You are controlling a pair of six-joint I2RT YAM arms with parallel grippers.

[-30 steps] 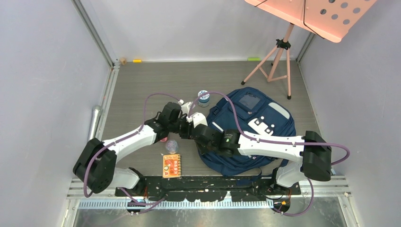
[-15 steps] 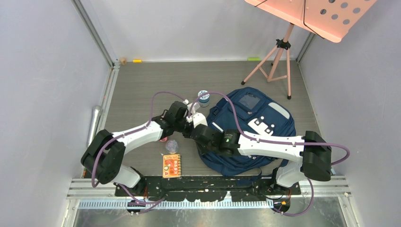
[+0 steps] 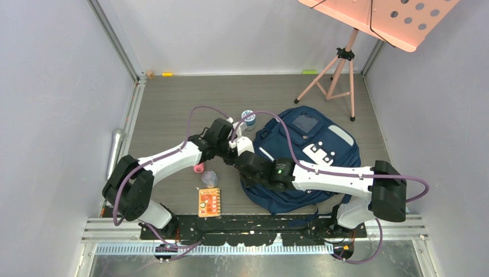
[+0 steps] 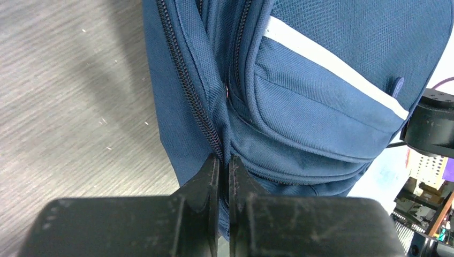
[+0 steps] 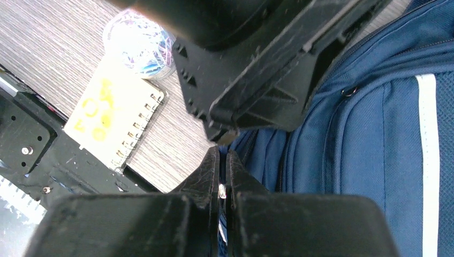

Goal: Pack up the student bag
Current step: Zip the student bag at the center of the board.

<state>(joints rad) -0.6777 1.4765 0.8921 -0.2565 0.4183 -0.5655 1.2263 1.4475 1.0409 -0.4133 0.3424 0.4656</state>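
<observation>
Left gripper (image 4: 224, 166) is shut on student bag (image 4: 321, 107) seam at its tips, right gripper (image 5: 220, 160) on zip pull (image 5: 221, 188) (probably); holds may be lost under tugging.

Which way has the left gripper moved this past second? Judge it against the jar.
Yes: the left gripper shifted right and away from the bases, nearer the jar and student bag.

I have open counter (image 3: 173, 104) far left. The student bag (image 3: 314, 153) blocks the right; a jar (image 3: 248, 119), a clip tub (image 3: 209, 178) and a notebook (image 3: 210, 202) crowd its left edge, tripod (image 3: 345, 55) behind.
</observation>
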